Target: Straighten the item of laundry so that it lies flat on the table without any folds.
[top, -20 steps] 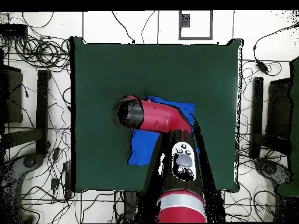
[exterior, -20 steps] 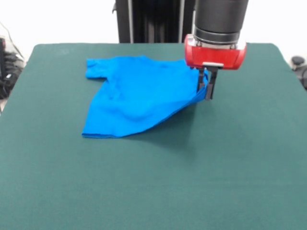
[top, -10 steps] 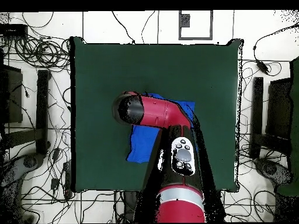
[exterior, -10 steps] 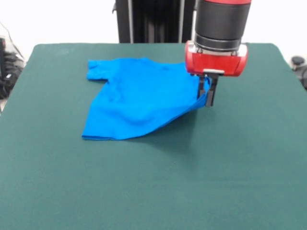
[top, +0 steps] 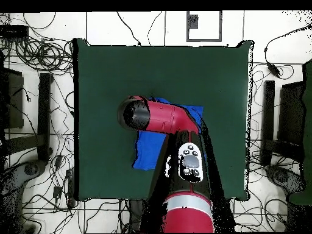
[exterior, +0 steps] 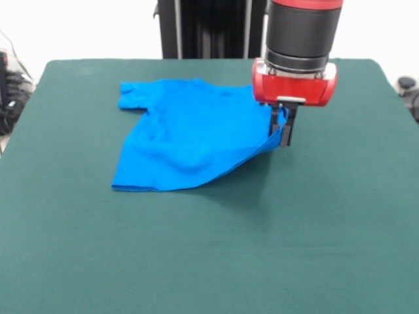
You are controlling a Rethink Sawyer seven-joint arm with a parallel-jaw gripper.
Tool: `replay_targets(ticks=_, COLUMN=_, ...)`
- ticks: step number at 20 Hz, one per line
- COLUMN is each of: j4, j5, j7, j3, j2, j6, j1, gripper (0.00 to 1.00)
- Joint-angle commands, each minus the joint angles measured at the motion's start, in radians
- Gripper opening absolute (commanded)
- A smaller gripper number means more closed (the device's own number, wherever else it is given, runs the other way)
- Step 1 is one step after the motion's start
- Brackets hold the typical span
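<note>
The item of laundry is a bright blue T-shirt lying on the dark green table, toward the far side in the front view. Its right corner is lifted off the cloth and pinched in my gripper, which is shut on it. From that corner the fabric slopes down leftward, with soft wrinkles and a sleeve at the far left. In the overhead view only parts of the laundry show beside the red arm, which hides the gripper.
Cables and stands lie on the floor around the table in the overhead view. The black pedestal column rises behind the table's far edge in the front view.
The gripper lowered slightly with the shirt corner over the first half second, then held still. The shirt's lower edge shifted a little.
</note>
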Motion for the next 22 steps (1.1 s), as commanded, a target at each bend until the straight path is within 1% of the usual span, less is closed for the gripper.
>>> replay_targets(ticks=1, j4=-0.018, j5=0.022, j7=0.180, j3=0.026, j2=0.062, j6=0.088, j1=0.048, gripper=0.00)
replay_targets(ticks=7, j4=0.006, j5=0.020, j7=0.182, j3=0.037, j2=0.078, j6=0.040, j1=0.045, gripper=0.00)
replay_targets(ticks=12, j4=-0.005, j5=0.017, j7=0.176, j3=0.040, j2=0.090, j6=0.035, j1=0.045, gripper=0.00)
replay_targets(ticks=18, j4=0.001, j5=0.016, j7=0.151, j3=0.076, j2=0.085, j6=0.001, j1=0.016, gripper=0.00)
replay_targets(ticks=19, j4=-0.006, j5=0.014, j7=0.147, j3=0.077, j2=0.086, j6=0.005, j1=0.015, gripper=1.00)
replay_targets(ticks=22, j4=-0.006, j5=0.013, j7=0.140, j3=0.083, j2=0.083, j6=0.004, j1=0.010, gripper=1.00)
